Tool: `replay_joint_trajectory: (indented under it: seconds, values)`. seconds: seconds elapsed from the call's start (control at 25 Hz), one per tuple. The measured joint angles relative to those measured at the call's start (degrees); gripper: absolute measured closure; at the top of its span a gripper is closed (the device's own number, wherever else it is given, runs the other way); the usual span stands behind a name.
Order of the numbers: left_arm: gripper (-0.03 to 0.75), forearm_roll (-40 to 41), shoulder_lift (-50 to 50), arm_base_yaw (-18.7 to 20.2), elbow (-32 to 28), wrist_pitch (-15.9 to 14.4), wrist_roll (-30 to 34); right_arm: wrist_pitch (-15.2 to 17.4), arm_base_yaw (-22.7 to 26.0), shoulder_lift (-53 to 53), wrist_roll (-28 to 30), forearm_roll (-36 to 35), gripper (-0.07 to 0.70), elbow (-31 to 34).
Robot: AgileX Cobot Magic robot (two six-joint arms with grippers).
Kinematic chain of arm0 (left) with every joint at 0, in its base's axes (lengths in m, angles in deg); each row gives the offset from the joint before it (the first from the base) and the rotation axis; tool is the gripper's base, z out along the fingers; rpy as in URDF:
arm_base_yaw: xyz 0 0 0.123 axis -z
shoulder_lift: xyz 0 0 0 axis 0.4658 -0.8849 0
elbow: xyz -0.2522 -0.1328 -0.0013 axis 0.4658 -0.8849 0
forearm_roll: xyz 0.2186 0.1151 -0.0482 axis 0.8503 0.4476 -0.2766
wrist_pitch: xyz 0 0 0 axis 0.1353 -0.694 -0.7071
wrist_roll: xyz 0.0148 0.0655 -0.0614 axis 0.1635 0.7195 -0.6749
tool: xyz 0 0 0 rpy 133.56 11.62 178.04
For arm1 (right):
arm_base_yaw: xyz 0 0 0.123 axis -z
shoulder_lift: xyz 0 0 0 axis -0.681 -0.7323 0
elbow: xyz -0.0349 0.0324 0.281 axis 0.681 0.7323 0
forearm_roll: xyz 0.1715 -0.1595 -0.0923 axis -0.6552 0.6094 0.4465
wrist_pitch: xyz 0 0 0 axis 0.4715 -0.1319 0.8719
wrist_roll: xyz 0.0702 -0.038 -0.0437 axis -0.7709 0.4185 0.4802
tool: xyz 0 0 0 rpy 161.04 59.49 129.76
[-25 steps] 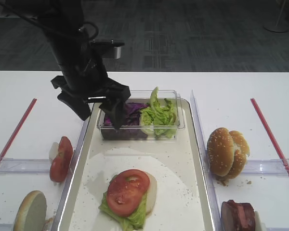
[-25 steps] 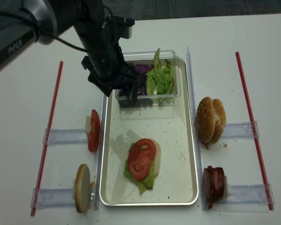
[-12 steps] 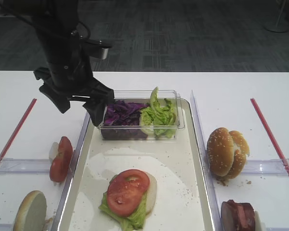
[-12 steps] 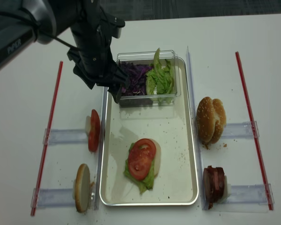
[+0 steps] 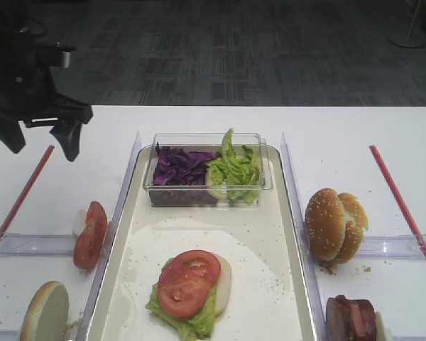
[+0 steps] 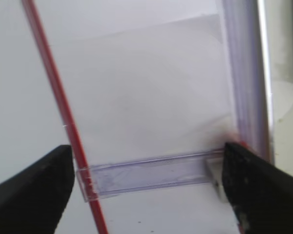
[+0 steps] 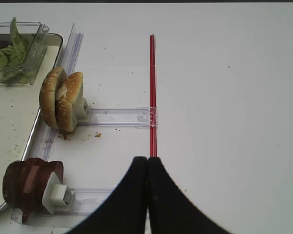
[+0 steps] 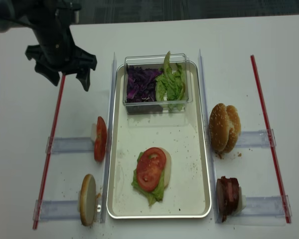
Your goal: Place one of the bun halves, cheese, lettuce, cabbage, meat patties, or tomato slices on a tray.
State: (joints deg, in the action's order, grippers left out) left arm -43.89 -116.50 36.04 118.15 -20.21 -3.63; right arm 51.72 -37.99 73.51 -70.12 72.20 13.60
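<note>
Up at the far left, the left gripper (image 8: 69, 79) hangs above the bare table (image 8: 20, 119) with its jaws spread wide and nothing between them; its wrist view shows both dark fingers (image 6: 29, 183) apart over a red strip (image 6: 53, 97) and a clear rail (image 6: 151, 170). Right of it, well apart, the tray (image 8: 118, 149) runs near to far down the middle of the table. At the tray's far end sits a clear tub (image 8: 157, 107) with cabbage (image 8: 139, 84) in its left half and lettuce (image 8: 172, 82) in its right. Near the tray's near end lies a stack: a pale bun half (image 5: 224, 273) with lettuce under a tomato slice (image 5: 188, 283). Just left of the tray, more tomato slices (image 8: 100, 145) stand on edge on a rail, and nearer still a bun half (image 8: 86, 205) stands on edge on another. Right of the tray, two sesame bun halves (image 8: 223, 127) stand on edge together, and nearer are the meat patties (image 8: 227, 195), also on edge against a small white block (image 7: 53, 194). The right gripper (image 7: 147, 163) is clenched, its tips touching, held back nearer than those patties.
</note>
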Motion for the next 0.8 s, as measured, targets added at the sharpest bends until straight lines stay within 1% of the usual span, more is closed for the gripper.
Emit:
replay_joint_trajectory:
  seconds: [0.2,0.32,0.4,0.6,0.68,0.8]
  values:
    - [0.148,2.1,0.0,-4.8,0.0,0.0,-0.1,0.0,0.0,0.0,0.0,0.0,0.267,0.0]
    - [0.148,2.3,0.0,-6.7,0.0,0.0,-0.2,0.0,0.0,0.0,0.0,0.0,0.267,0.0]
    - [0.148,2.3,0.1,-7.2,0.0,0.0,-0.2,0.0,0.0,0.0,0.0,0.0,0.267,0.0]
    - [0.148,2.2,2.8,-7.2,0.0,0.0,-0.2,0.0,0.0,0.0,0.0,0.0,0.267,0.0]
    - [0.148,2.2,4.9,-7.2,-1.1,0.0,-0.3,0.0,0.0,0.0,0.0,0.0,0.267,0.0]
    - [0.149,2.2,8.7,-7.2,-4.6,-0.1,-0.5,0.0,0.0,0.0,0.0,0.0,0.267,0.0]
